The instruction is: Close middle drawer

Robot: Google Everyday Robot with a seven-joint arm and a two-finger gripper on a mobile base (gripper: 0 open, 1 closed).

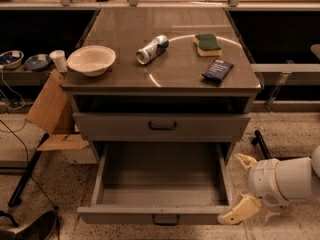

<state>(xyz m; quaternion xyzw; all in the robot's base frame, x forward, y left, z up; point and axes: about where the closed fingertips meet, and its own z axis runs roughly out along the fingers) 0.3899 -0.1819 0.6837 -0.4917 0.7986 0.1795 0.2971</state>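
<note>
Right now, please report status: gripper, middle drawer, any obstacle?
Gripper open, low beside the drawer's right front corner. Middle drawer closed; bottom drawer pulled out, tray empty. Nothing seen in its path.

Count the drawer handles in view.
2. One handle is on the closed drawer; the other handle is on the open drawer below. The gripper, open, is beside its right front corner. More may be hidden.
</note>
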